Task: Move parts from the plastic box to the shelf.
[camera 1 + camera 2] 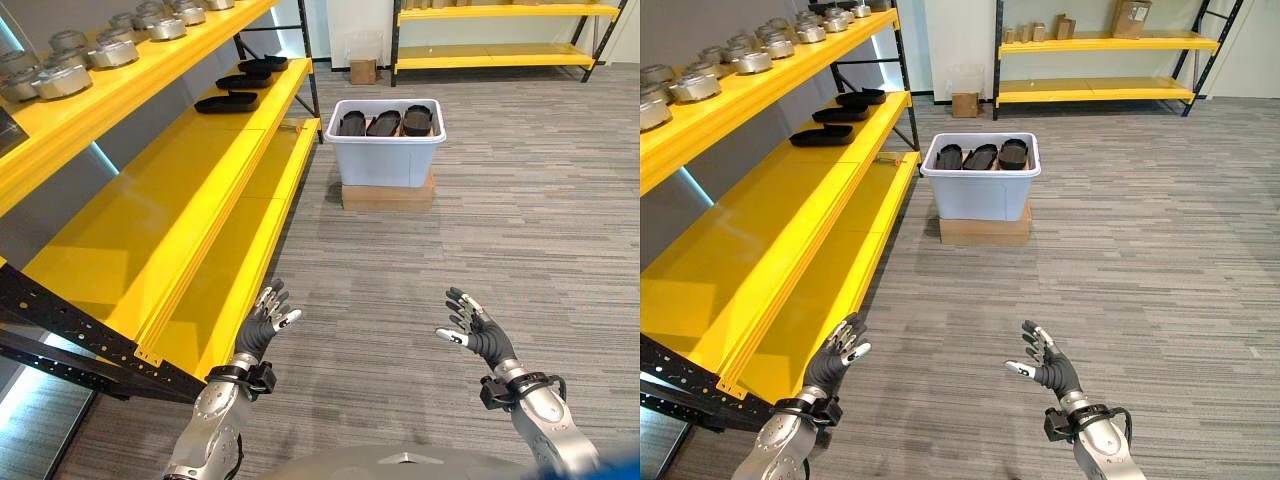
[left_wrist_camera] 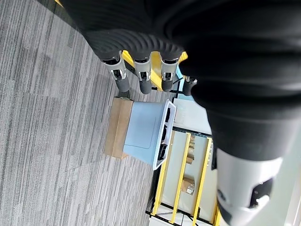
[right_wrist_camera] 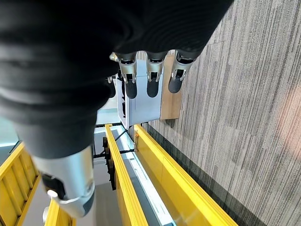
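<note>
Ahead, pale plastic box (image 1: 386, 152) on cardboard, black parts (image 1: 384, 123) inside

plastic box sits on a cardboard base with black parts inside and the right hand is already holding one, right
Not quite. The plastic box does sit on the cardboard base with black parts inside, but the right hand is open and empty, well short of the box, as the left eye view shows.

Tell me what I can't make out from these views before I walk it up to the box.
- Plastic box: the head views show three black parts at the rim; anything beneath them is hidden by the box walls.
- Cardboard base: mostly covered by the box.
- Grey metal parts on the upper shelf: cut off by the left eye view's edge.
- Left hand and right hand: open, empty.
</note>
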